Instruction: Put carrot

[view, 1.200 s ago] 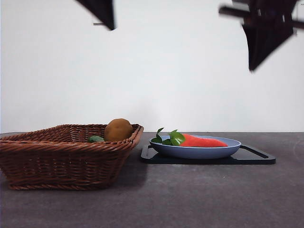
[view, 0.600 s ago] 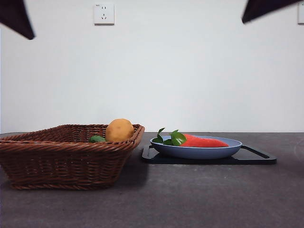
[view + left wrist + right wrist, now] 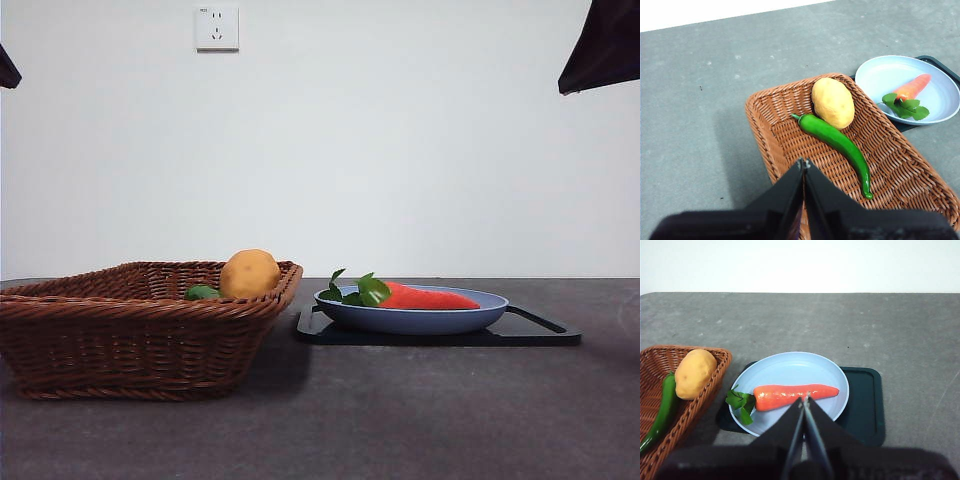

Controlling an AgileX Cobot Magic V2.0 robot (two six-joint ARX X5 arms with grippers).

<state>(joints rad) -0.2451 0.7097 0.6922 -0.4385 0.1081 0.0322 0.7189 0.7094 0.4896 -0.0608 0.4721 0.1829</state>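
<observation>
Right claw [image 3: 804, 399]: 2 black jaws pressed together, nothing between them, hanging high above the plate. In the front view it is only a dark tip at the top corner [image 3: 605, 45].

Left claw [image 3: 804, 163]: jaws also together, empty, parked high over the basket, waiting.

Long tapered red-orange toy carrot [image 3: 795, 394] with its green leaf tuft lies flat in the round pale-blue plate [image 3: 785, 365], tuft toward the basket, tip toward the far rim. Front view agrees: carrot [image 3: 425, 297] sits inside the plate [image 3: 420, 320], not overhanging. No claw touches it; the right claw is well above, roughly over the carrot's middle in the wrist view.

Plate rests on a dark rectangular tray [image 3: 865, 405] on the grey desk [image 3: 900, 325].

Just beside the tray: brown woven wicker basket [image 3: 130, 340] holding a yellow potato [image 3: 832, 102] and a long green chilli pepper [image 3: 837, 142]. The 2 touch inside the basket.

Step, my read: placement looks done, carrot released in the plate, both arms clear. If so, nothing left but holding clear. If the goal is actually the basket, the right claw would need to open, descend on the carrot's midsection and grip across its width.
</observation>
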